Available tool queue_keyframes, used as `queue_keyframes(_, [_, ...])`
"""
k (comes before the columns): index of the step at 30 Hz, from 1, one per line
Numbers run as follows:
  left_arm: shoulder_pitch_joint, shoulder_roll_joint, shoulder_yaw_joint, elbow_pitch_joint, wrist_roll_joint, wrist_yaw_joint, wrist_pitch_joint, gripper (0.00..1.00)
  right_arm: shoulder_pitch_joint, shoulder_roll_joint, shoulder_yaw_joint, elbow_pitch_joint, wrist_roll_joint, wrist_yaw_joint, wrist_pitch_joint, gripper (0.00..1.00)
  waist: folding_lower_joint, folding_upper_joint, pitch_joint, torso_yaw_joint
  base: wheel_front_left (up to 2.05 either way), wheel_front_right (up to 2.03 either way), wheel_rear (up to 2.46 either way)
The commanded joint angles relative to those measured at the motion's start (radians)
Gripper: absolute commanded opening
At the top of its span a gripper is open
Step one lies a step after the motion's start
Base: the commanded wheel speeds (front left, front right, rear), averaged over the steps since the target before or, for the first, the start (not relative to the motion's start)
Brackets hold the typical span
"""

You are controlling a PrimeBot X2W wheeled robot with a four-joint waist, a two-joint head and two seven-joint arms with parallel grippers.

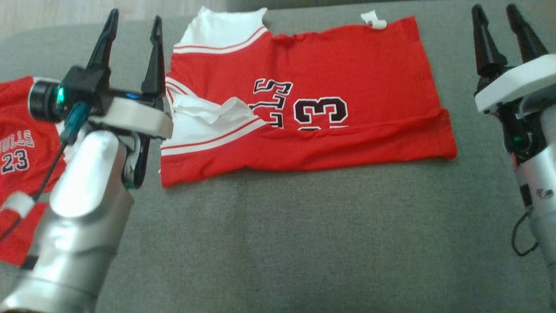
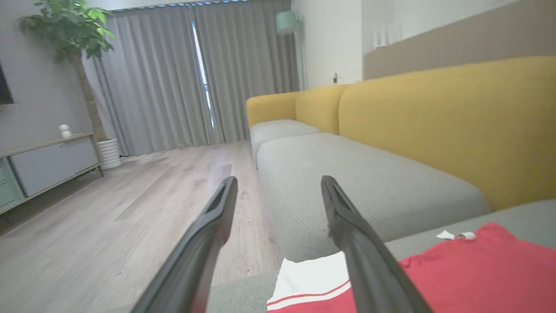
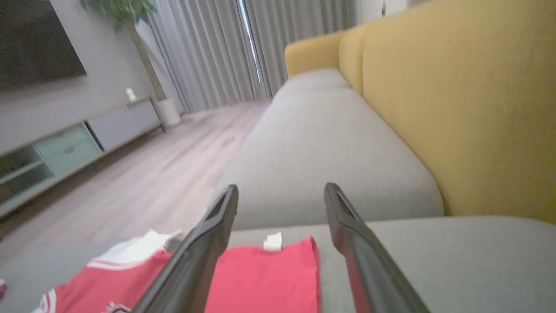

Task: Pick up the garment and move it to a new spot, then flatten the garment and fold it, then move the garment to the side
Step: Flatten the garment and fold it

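While the jersey point(image 1: 330, 65) lies half-folded, my left gripper point(image 1: 135, 17) and right gripper point(image 1: 495, 8) gape empty — next, I reckon, pinch its ends.

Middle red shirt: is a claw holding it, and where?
No. Left claw and right claw are both open and empty; the red shirt lies loose on the grey cushion.

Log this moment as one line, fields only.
left gripper: open, empty | right gripper: open, empty | red jersey: partly folded on grey cushion | red shorts: at left
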Motion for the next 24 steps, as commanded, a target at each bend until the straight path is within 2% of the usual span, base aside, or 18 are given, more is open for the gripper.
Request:
queue_keyframes(1, [0.018, 0.024, 0.061, -0.062, -0.012, 0.020, -0.010, 1.00, 0.026, 0.024, -0.029, -0.056, -0.023, 0.007, -0.054, 1.00, 0.0000, 0.0000, -0.032, -0.004, 0.00, 0.00, 0.00])
queue_keyframes(7, [0.202, -0.006, 0.129, -0.245, 0.007, 0.069, -0.012, 1.00, 0.155, 0.138, -0.149, -0.171, -0.123, 0.007, -0.144, 1.00, 0.0000, 0.0000, -0.095, -0.009, 0.00, 0.00, 0.00])
queue_keyframes(14, [0.420, -0.069, 0.160, -0.361, 0.036, 0.097, -0.013, 1.00, 0.381, 0.264, -0.254, -0.296, -0.335, 0.007, -0.190, 1.00, 0.0000, 0.0000, -0.150, -0.010, 0.00, 0.00, 0.00])
queue_keyframes(19, [0.517, -0.099, 0.169, -0.376, 0.074, 0.109, -0.013, 1.00, 0.496, 0.303, -0.301, -0.315, -0.421, 0.007, -0.201, 1.00, 0.0000, 0.0000, -0.162, -0.011, 0.00, 0.00, 0.00])
queue_keyframes(24, [0.596, -0.145, 0.197, -0.384, 0.101, 0.107, -0.013, 1.00, 0.579, 0.315, -0.322, -0.324, -0.469, 0.007, -0.217, 1.00, 0.0000, 0.0000, -0.163, -0.007, 0.00, 0.00, 0.00])
